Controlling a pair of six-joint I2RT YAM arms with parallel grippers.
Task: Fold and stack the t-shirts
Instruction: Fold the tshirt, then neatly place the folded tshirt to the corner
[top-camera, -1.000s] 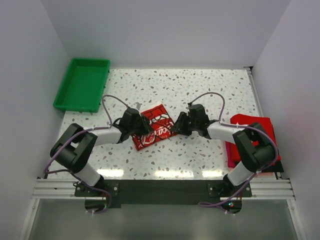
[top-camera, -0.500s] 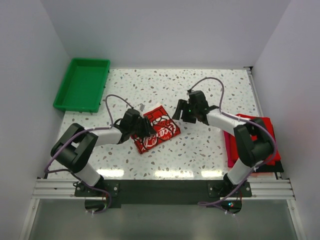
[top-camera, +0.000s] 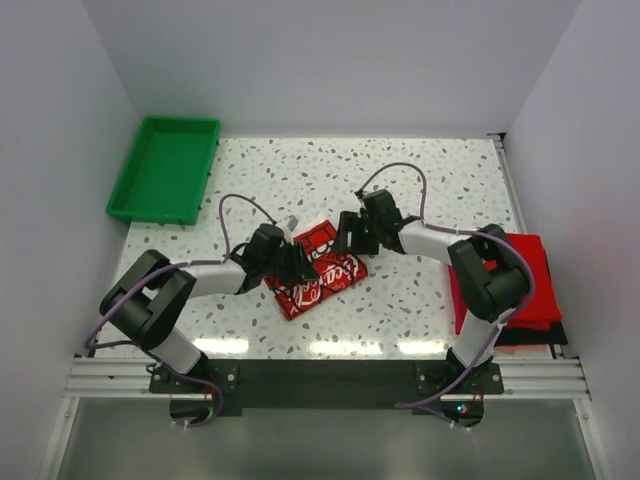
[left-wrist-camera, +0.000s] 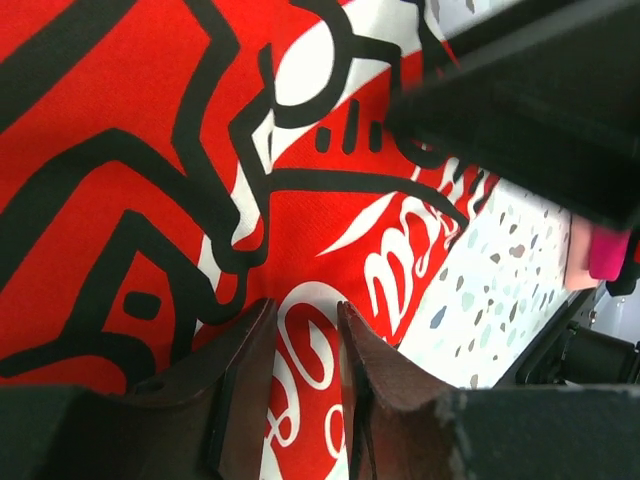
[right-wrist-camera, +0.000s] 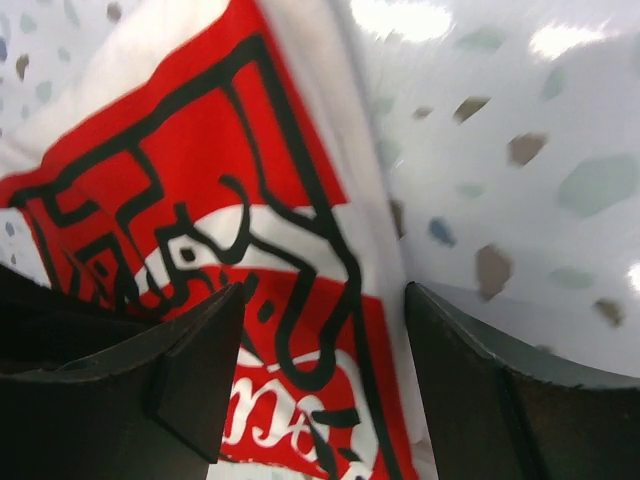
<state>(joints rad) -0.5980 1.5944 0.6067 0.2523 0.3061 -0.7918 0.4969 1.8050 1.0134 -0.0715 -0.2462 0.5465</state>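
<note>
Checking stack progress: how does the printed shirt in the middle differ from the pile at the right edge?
Look: the printed shirt shows a red-and-white graphic, while the pile is plain red over black.
Make-up: the printed shirt is one folded piece; the pile has layers.
Place: the printed shirt lies in the middle of the table; the pile sits at its right edge.
Both are folded into compact, roughly rectangular shapes.

A rectangular green plastic tray (top-camera: 163, 168) is sitting at the far left corner of the white speckled desk (top-camera: 420, 175), its long sides running front to back. Plain white walls (top-camera: 330, 70) are enclosing the desk.
</note>
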